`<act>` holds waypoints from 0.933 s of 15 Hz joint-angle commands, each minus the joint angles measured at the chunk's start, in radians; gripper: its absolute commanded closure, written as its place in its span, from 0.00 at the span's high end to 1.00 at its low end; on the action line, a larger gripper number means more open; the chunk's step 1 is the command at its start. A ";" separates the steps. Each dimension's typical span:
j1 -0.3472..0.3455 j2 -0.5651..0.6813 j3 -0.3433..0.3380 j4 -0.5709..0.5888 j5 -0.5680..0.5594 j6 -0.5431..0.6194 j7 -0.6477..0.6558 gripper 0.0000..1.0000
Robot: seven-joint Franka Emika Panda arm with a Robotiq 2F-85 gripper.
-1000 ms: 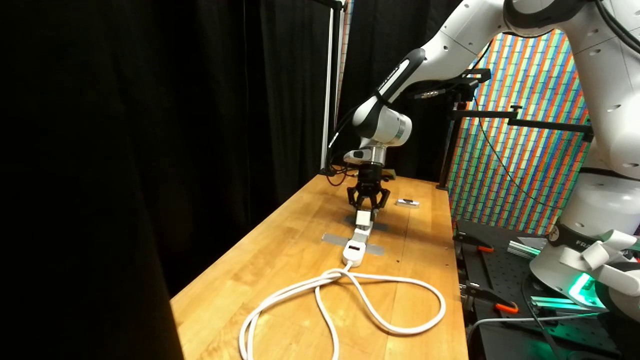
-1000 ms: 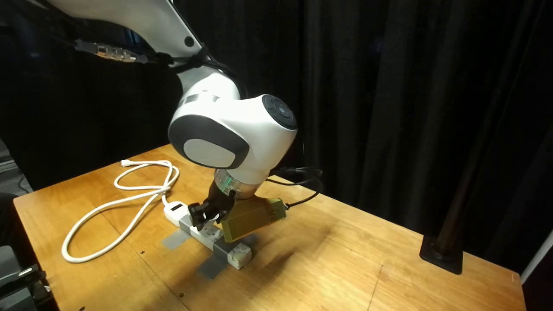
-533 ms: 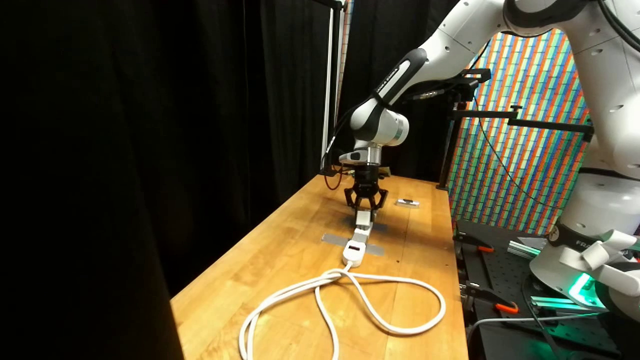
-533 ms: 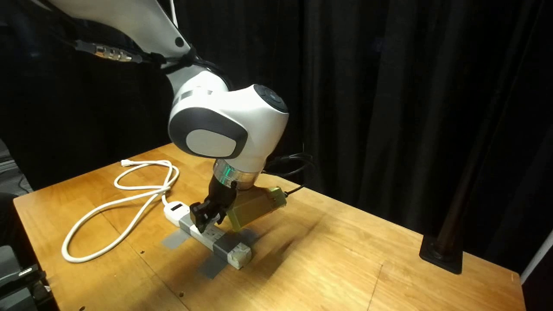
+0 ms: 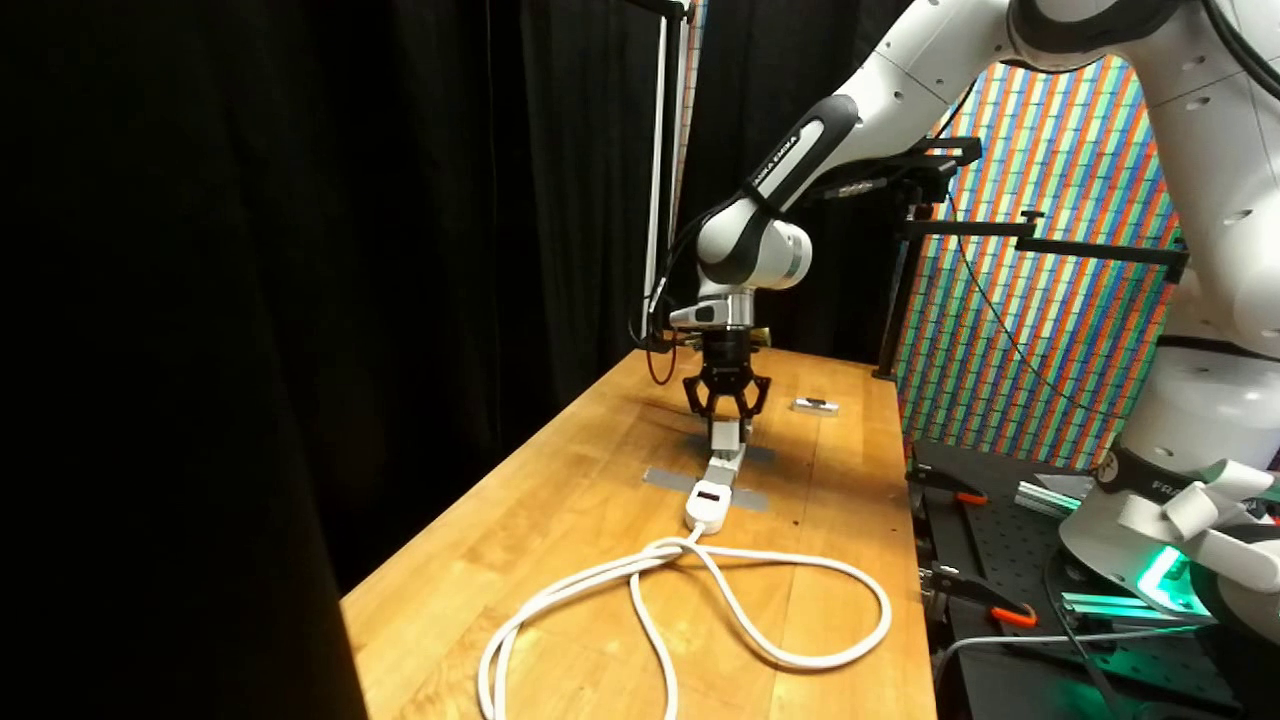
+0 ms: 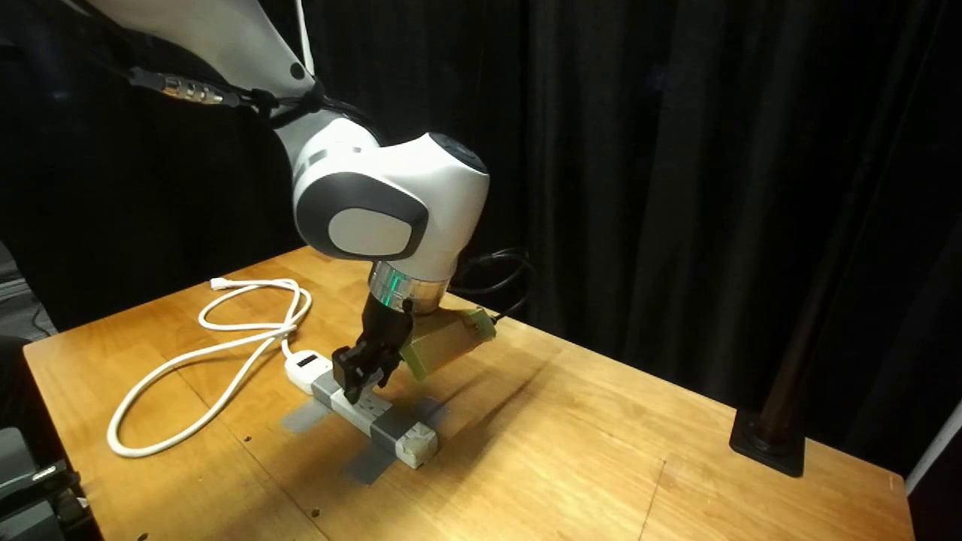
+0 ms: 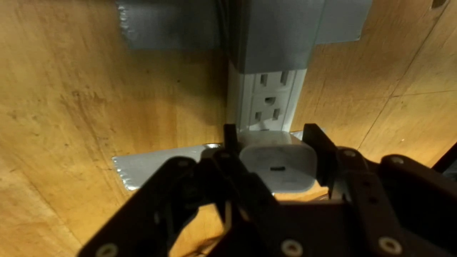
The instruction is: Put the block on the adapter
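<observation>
The block [image 7: 285, 180], a small white cube with rounded corners and a dark slot, sits between the dark fingers of my gripper [image 7: 273, 142], which is shut on it. In an exterior view the block [image 5: 726, 436] shows a pale face below the gripper [image 5: 728, 428]. The adapter [image 7: 267, 85] is a long white strip with outlet holes; the block covers part of it in the wrist view. Its switch end [image 6: 307, 368] points away from my hand. Whether the block touches the strip, I cannot tell. In an exterior view my gripper [image 6: 367, 387] hides most of the block.
Grey tape [image 7: 171, 25] crosses the strip and fixes it to the wooden table. A looped white cable [image 5: 560, 590] runs from its switch end. A small silver object [image 5: 815, 407] lies behind to one side. A dark stand base [image 6: 768, 443] rests on the table.
My hand has swung from a tilt to a more upright one, its wrist shifting sideways. The gripper with the block has stayed at about the same place over the strip, still shut on it.
</observation>
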 commanded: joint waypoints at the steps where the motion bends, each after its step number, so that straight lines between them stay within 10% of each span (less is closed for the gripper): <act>1: 0.033 -0.012 0.007 -0.031 -0.034 0.043 0.049 0.23; 14: 0.076 -0.041 0.028 -0.120 -0.115 0.180 0.169 0.23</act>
